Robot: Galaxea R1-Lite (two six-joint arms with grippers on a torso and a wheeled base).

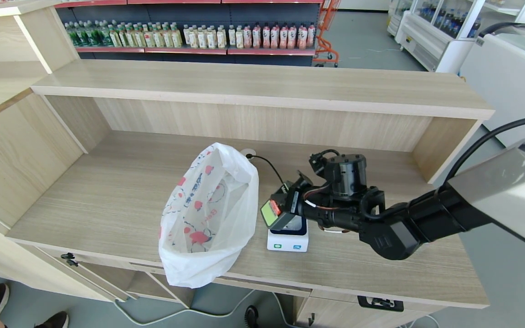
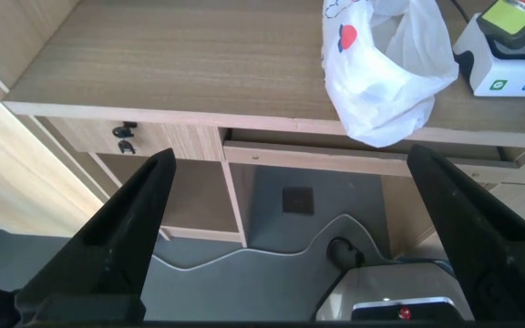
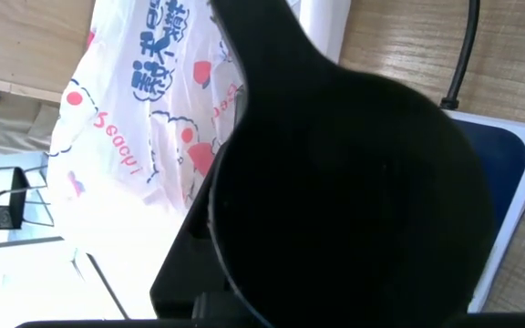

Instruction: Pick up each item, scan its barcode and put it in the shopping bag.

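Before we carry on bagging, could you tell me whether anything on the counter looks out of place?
Only the shopping bag: it stands open with its near end hanging over the counter's front edge, so it might slide off. The scanner stands level, nothing spilled.

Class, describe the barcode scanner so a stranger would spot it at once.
On the wooden counter, find the white shopping bag at the front edge. Beside it, under the green-labelled item in the right gripper, stands the scanner: a small white box with a dark blue top.
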